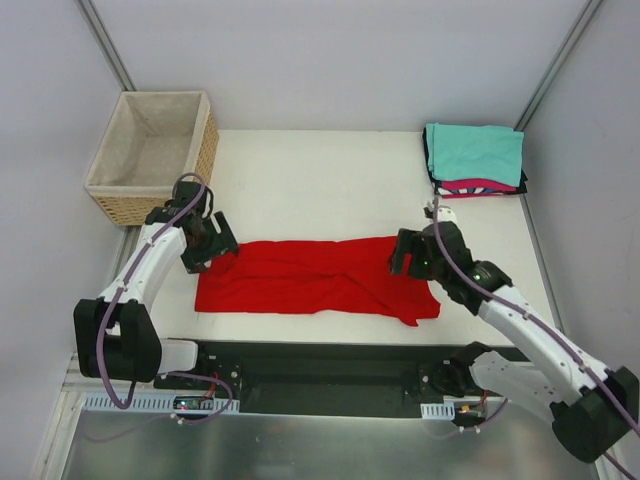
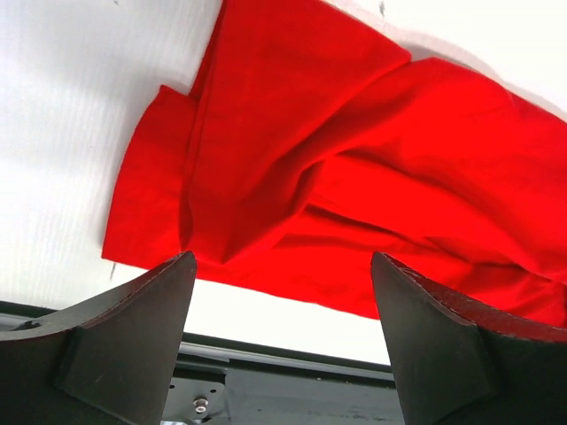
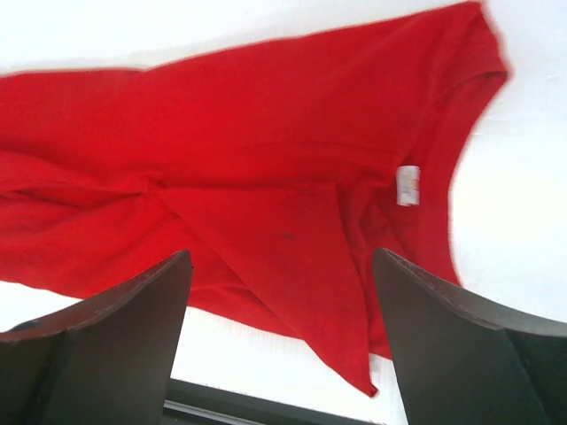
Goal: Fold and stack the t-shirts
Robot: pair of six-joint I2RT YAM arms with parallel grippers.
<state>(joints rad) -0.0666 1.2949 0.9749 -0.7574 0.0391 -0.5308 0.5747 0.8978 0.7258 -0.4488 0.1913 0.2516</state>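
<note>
Left gripper (image 1: 218,246) and right gripper (image 1: 404,260), both released, over opposite end edges of the red t-shirt (image 1: 310,276); white table (image 1: 320,185) beyond.

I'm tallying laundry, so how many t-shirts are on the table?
4. The red shirt lies spread across the near middle; the teal shirt tops a stack at the far right corner, with the pink shirt and black shirt beneath. More may be hidden there.

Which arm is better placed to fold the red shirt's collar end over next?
Right, probably. The right gripper hangs open above the collar end of the red shirt, where its wrist view shows the label; the left gripper is over the opposite end.
</note>
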